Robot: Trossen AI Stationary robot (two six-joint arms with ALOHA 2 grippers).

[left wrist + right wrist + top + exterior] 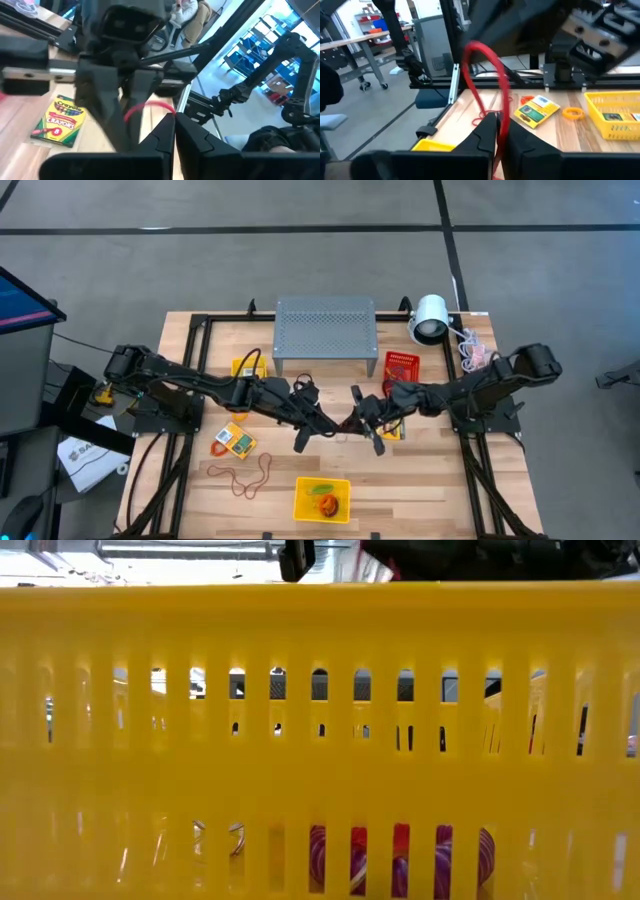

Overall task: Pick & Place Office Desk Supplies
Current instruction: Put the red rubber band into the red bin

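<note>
Right gripper [496, 131] was closed on a red band [490, 75] above mid-desk; the loop arched up from the pinched fingers. Left gripper [173, 131] was closed, tip facing the right one, the same red band [150, 106] just beyond it; whether it gripped the band could not be told. Both met over the desk [430, 490] centre. A crayon box [233, 441] lay left of centre, a brown band [248, 477] near the front edge beside it. A yellow basket [322, 499] sat at the front edge, a red basket [400, 366] toward the back right.
</note>
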